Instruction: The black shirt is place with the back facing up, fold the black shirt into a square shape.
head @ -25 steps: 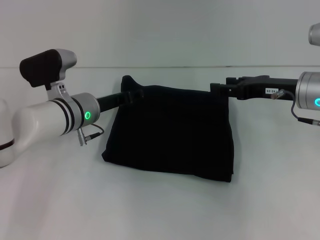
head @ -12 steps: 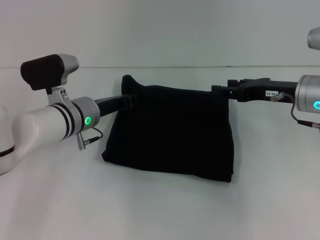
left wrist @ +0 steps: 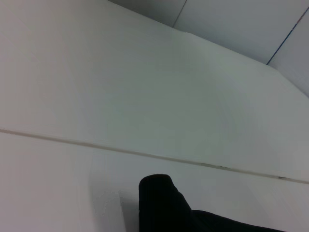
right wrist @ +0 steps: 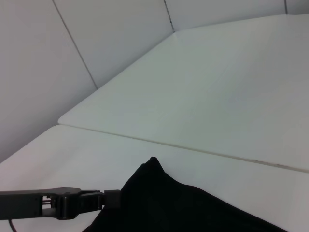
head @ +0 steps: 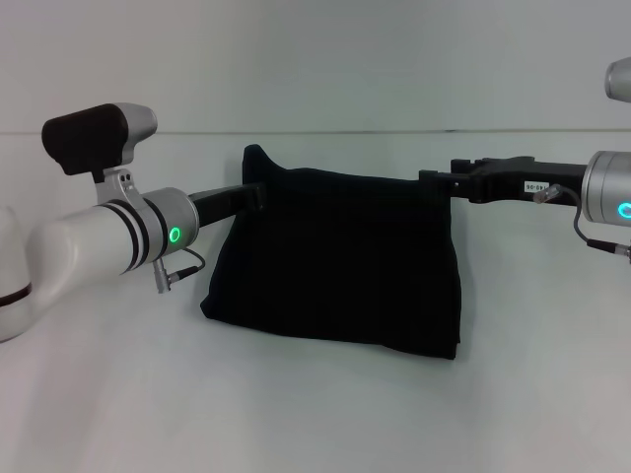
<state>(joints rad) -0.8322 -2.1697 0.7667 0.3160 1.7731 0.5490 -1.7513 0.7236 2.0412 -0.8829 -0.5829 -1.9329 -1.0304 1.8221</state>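
The black shirt point(head: 335, 266) lies folded into a rough rectangle in the middle of the white table. Its far left corner stands up in a small peak point(left wrist: 157, 193). My left gripper point(head: 254, 195) is at the shirt's far left edge, just below that peak. The right wrist view shows the left gripper point(right wrist: 110, 198) from the side, with its tip against the cloth edge point(right wrist: 169, 203). My right gripper point(head: 430, 181) is at the shirt's far right corner, level with the top edge. No lettering shows on the cloth.
The white table point(head: 315, 414) spreads out around the shirt, and a white wall rises behind it point(head: 315, 59). My left forearm point(head: 99, 246) reaches in from the left. My right forearm point(head: 606, 187) reaches in from the right.
My left gripper has closed on the cloth at the shirt's far left corner. My right gripper has slid slightly right. The shirt has not moved.
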